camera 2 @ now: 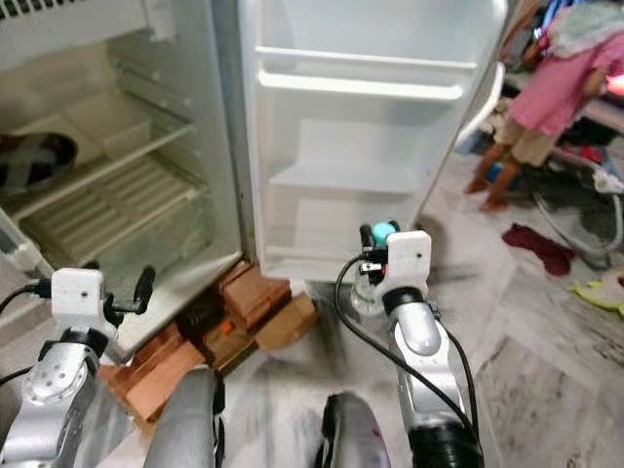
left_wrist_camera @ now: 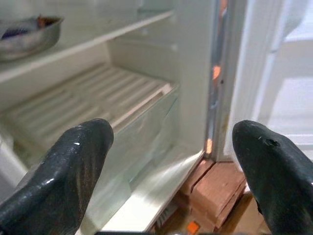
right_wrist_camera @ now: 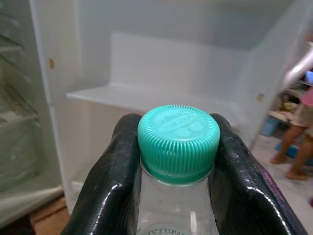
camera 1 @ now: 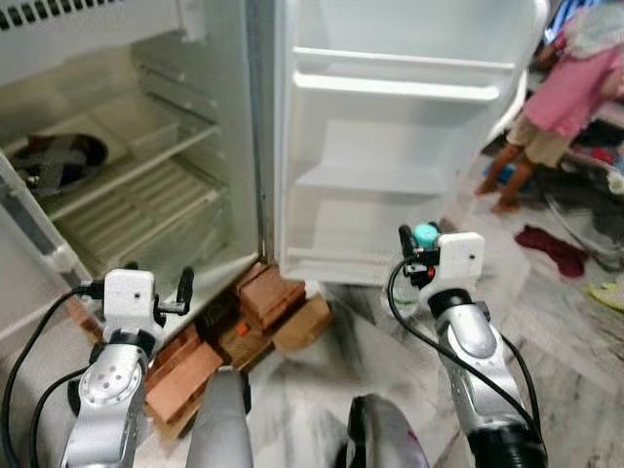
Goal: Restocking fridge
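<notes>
I am holding my right gripper (camera 1: pixel 417 255) raised ahead of me, fingers (right_wrist_camera: pixel 105 181) clamped shut. I am keeping my left gripper (camera 1: pixel 171 292) forward, fingers (left_wrist_camera: pixel 73 161) spread wide apart.

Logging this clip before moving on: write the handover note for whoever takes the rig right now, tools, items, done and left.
Right tool: shut on a clear bottle just under its green cap, held up in front of the open fridge door.
Left tool: open, holding nothing, facing the lower fridge shelves.
Done: door open, bottle in hand.
Left: set the bottle on a door shelf; those look bare.
A metal bowl sits on an inner shelf. Bricks under the fridge; a person stands to the right.
</notes>
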{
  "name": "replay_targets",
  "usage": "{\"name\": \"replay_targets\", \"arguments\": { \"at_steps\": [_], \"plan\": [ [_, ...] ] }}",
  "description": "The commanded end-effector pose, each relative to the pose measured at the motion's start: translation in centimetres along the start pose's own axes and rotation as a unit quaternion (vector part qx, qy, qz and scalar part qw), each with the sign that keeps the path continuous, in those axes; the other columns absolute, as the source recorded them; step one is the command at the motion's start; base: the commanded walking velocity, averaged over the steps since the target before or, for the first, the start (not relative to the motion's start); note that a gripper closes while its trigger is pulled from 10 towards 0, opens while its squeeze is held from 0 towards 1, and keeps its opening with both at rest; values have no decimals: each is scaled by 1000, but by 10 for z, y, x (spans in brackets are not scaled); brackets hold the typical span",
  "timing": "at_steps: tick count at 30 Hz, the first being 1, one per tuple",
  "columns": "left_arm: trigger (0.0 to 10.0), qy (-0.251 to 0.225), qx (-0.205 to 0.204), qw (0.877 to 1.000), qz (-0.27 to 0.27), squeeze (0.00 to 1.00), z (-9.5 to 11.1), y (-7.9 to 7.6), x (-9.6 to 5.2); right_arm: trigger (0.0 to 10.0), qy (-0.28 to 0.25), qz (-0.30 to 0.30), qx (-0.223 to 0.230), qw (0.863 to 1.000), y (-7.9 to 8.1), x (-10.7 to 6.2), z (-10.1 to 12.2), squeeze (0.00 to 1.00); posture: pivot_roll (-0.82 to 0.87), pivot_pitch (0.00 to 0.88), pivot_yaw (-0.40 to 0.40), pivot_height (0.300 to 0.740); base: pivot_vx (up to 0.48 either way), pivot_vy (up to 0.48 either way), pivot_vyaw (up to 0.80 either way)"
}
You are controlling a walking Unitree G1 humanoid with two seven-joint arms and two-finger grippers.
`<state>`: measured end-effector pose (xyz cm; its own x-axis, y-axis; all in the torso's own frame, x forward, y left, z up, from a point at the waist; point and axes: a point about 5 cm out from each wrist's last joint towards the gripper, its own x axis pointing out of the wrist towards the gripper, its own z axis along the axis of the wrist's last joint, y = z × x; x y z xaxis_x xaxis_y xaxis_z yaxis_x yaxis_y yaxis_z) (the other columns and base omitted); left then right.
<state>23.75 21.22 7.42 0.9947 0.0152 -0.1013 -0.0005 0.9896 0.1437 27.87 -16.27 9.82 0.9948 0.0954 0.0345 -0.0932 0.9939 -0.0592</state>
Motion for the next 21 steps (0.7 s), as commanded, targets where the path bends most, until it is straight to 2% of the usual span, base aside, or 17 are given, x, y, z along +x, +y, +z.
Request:
{"name": "replay_targets", "arguments": {
  "at_steps": [1, 21],
  "plan": [
    [10000, -8, 1, 1000, -13, 0, 3, -5, 1, 10000, -17, -6, -5, 1000, -6, 2, 7, 0, 22, 66, -56, 651, 266, 0, 0],
    [10000, -13, 1, 1000, -23, 0, 4, -8, 2, 10000, -19, -2, -10, 1000, -4, 6, 8, 0, 21, 66, -56, 651, 334, 0, 0]
  ]
}}
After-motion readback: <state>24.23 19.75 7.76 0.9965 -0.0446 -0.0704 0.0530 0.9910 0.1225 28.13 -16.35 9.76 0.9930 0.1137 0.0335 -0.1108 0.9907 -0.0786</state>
